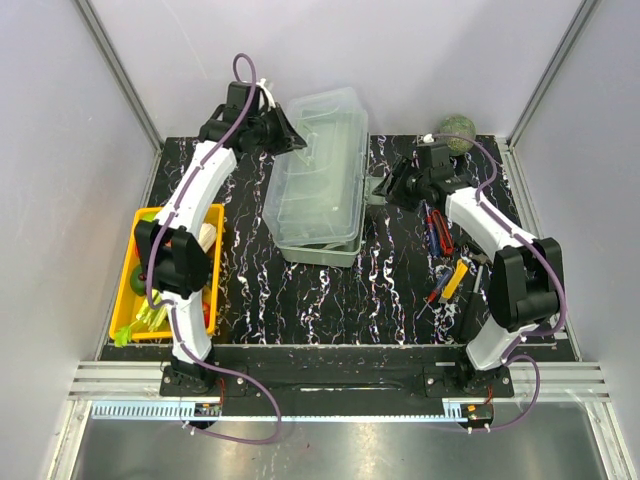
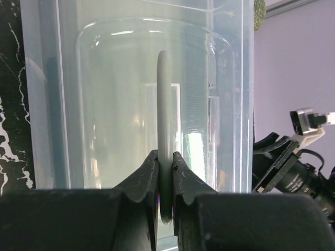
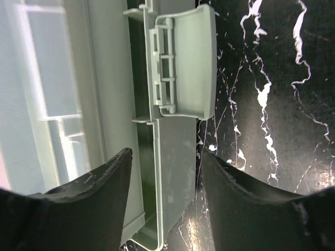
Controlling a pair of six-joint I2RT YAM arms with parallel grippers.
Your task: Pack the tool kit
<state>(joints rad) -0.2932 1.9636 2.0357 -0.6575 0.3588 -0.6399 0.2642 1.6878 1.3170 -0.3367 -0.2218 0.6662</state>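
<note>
**Tool kit: tools not yet packed**

The toolbox (image 1: 318, 190) stands mid-bench, towards the far side. The left gripper (image 2: 165, 172) is clamped on the lid handle (image 2: 164, 130). The right gripper (image 3: 165, 162), spread and empty, straddles the right-side latch (image 3: 183, 63). Hand tools (image 1: 445, 260) lie loose on the bench (image 1: 300, 300), right of the box. Judged: packing barely begun.
</note>
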